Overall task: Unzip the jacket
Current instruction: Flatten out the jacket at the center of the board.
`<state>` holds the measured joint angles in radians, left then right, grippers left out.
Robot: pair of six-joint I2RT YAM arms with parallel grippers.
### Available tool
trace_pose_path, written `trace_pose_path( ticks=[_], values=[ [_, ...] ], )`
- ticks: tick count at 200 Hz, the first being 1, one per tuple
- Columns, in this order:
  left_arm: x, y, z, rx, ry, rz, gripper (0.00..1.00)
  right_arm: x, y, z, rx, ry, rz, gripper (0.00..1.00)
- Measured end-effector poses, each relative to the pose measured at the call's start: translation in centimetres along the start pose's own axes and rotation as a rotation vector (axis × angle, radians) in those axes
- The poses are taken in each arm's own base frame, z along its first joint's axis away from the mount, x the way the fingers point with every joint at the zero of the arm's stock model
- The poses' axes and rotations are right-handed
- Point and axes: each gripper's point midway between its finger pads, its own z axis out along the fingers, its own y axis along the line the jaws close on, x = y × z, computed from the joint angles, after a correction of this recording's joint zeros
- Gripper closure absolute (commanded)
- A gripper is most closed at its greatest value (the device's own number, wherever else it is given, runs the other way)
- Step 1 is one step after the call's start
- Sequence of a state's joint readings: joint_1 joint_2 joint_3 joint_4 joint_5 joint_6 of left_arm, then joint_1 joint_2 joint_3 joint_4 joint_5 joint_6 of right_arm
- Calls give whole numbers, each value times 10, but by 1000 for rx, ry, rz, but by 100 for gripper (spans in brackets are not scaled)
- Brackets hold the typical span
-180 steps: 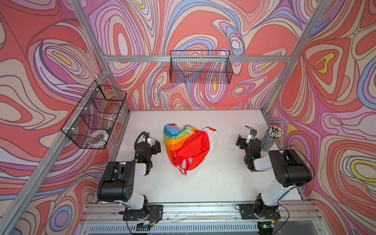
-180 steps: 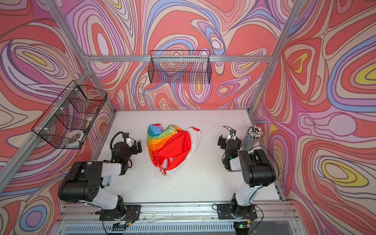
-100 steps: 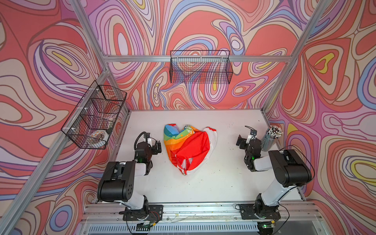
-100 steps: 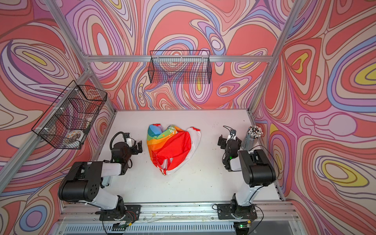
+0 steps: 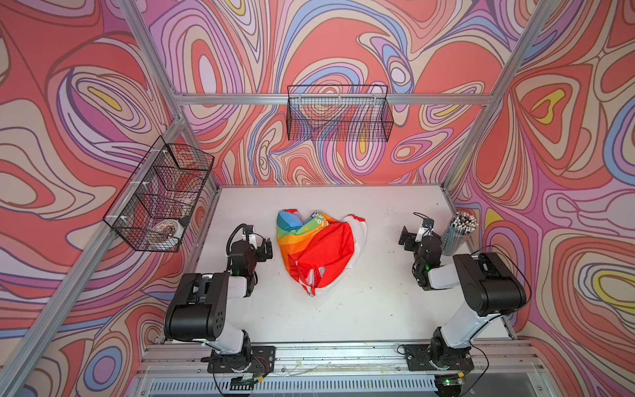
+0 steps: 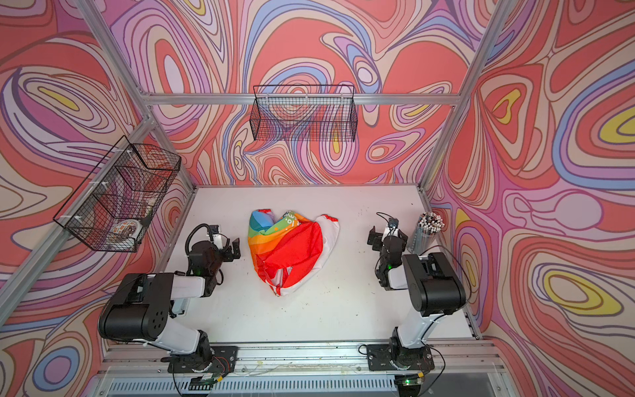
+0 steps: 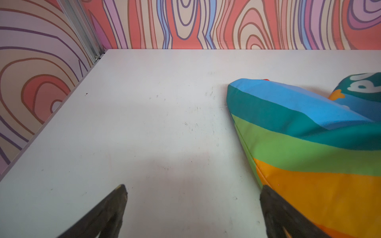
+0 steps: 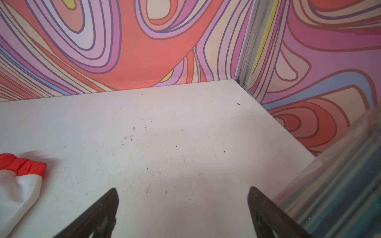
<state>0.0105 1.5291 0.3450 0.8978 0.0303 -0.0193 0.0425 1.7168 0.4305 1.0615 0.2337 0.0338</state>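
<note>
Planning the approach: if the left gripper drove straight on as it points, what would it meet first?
Probably bare table, then the back wall. The jacket lies just beside the left gripper and might get brushed.

I see walls (image 5: 326,51) on three sides covered in swirling red, pink, lilac, blue and yellow bands, held by an aluminium frame (image 5: 343,99) whose posts rise at the corners well beyond the left pincer (image 5: 265,248) and the right pincer (image 5: 415,233). Under both lies a white tabletop (image 5: 326,319), flecked with small dark specks and evenly lit, with only soft shadows. Far ahead of the pincers a black wire basket (image 5: 338,117) hangs on the back wall, and a divided wire basket (image 5: 161,196) hangs outward of the left pincer, higher up.
</note>
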Motion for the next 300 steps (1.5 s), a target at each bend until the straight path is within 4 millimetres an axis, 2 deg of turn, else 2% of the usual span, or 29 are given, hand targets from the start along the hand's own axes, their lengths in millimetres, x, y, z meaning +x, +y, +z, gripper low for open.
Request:
trace_pose_path(
  ticks=[18,30,46,64,78,89,100,116,134,155,170,184,203,214,235,250,271,300],
  values=[
    [3,0,-16,-31,-5,11,0,3,-2,-10,-3,5,-5,2],
    [-12,-1,-30,-57,-35,10,0,-5,-4,-20,-4,0,-4,2],
    [-54,1,-50,-85,-134,-23,0,-39,-5,-29,-3,-49,34,1],
    [-98,7,-72,-114,-252,-89,0,-89,-7,-31,3,-106,151,2],
    [-109,12,-79,-133,-265,-165,0,-118,-3,-22,0,-86,233,1],
    [-107,16,-79,-153,-228,-233,0,-135,3,-9,-11,-40,285,2],
    [-103,19,-76,-176,-156,-301,0,-145,16,6,-54,19,317,2],
    [-108,13,-70,-165,-64,-372,0,-138,45,19,-177,116,349,1],
    [-122,-9,-65,-92,-10,-404,0,-104,88,20,-325,276,353,2],
    [-126,-66,-69,75,49,-371,0,-73,154,7,-513,440,281,5],
    [-120,-105,-77,191,89,-339,0,-65,196,-6,-645,501,224,5],
    [-111,-133,-83,274,130,-313,0,-62,220,-17,-727,537,172,7],
    [-97,-159,-85,343,183,-284,1,-62,234,-24,-776,577,109,9],
    [-89,-172,-87,376,213,-266,6,-62,240,-25,-789,593,74,12],
    [-72,-196,-89,427,267,-225,19,-54,244,-25,-798,639,16,26],
    [-66,-214,-90,460,292,-188,23,-44,242,-30,-799,680,-21,35],
    [-68,-244,-89,506,308,-136,26,-34,237,-36,-787,729,-34,38],
    [-87,-288,-76,556,294,-89,34,-31,233,-35,-744,758,-7,37]
  ],
)
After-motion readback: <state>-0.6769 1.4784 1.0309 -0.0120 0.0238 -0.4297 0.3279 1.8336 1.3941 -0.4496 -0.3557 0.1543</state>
